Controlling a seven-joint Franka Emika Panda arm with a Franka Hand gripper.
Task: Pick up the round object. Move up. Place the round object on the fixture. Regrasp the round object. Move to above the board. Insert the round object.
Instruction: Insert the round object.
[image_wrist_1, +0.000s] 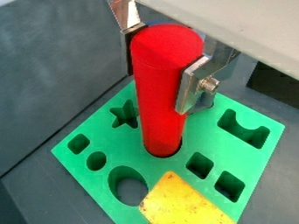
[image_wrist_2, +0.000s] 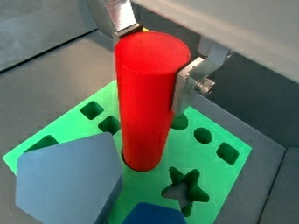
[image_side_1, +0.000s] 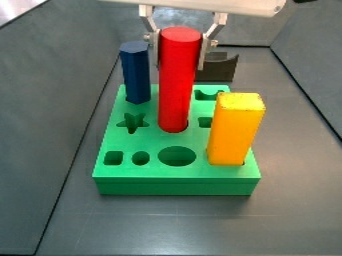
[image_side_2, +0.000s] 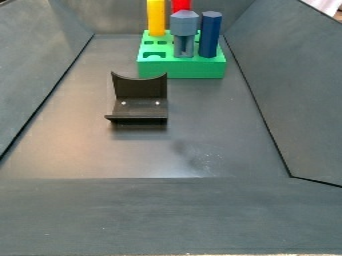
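Peg (image_wrist_1: 160, 87), the round red one, stands upright with its lower end already inside a round hole near the middle of the board (image_side_1: 174, 172); both wrist views show its base sunk below the green top surface, and I judge the insertion to be only just starting; how deep it sits cannot be told. Gripper (image_wrist_2: 155, 54) is above the board, its silver fingers (image_wrist_1: 193, 83) on either side of the peg's upper part; they appear clamped on it, one plate flat against the red side in a wrist view. To finish well, I would keep the peg vertical and press straight down, with no sideways push that could jam it against the hole's rim; then part the fingers only once it stops, and lift straight up so the plates do not drag it out; the blue peg (image_side_1: 135, 72) and yellow block (image_side_1: 234, 127) stand near, so the retreat should stay vertical.

Peg itself is a smooth, bright red cylinder with a flat round top, glossy and unmarked, roughly as tall as the blue peg beside it; the fixture (image_side_2: 136, 97) sits empty on the floor, well apart from the board.
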